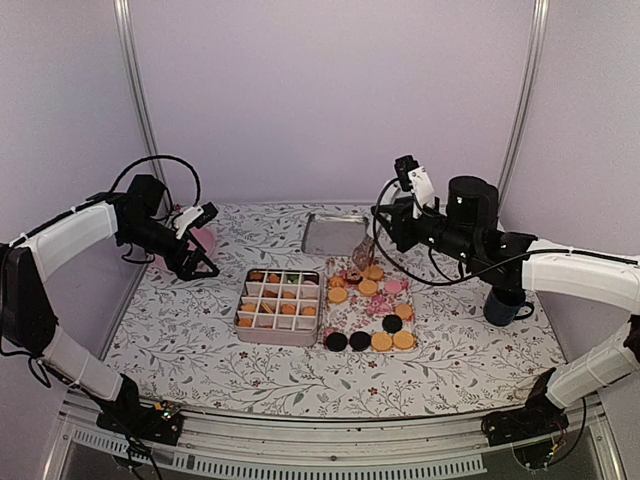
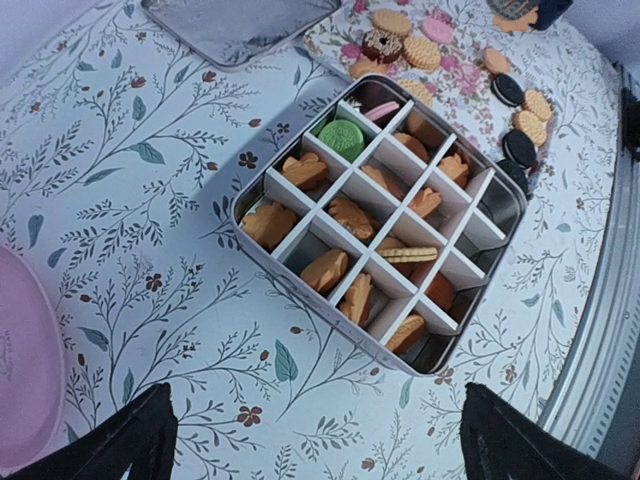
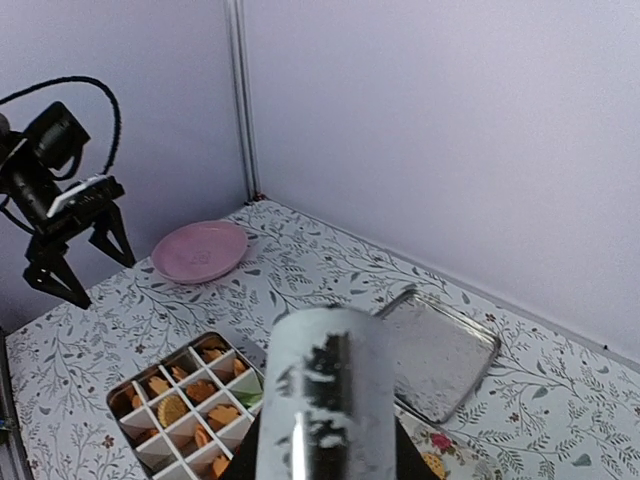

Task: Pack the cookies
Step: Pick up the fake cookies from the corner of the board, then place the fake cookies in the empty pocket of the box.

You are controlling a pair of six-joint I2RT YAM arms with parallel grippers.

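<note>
on floral table [image 1: 180, 330], cookies [image 1: 381, 341] beside divided tin [image 1: 275, 338]

No text, label, brand, number or sign can be read in any of the views. The faces of the cookies [image 2: 345, 135] are seen too small and blurred for any lettering to be made out. Black patches are seen on the silvery cylinder [image 3: 320, 400] close to the right wrist camera, but no letters can be told in them.
</note>
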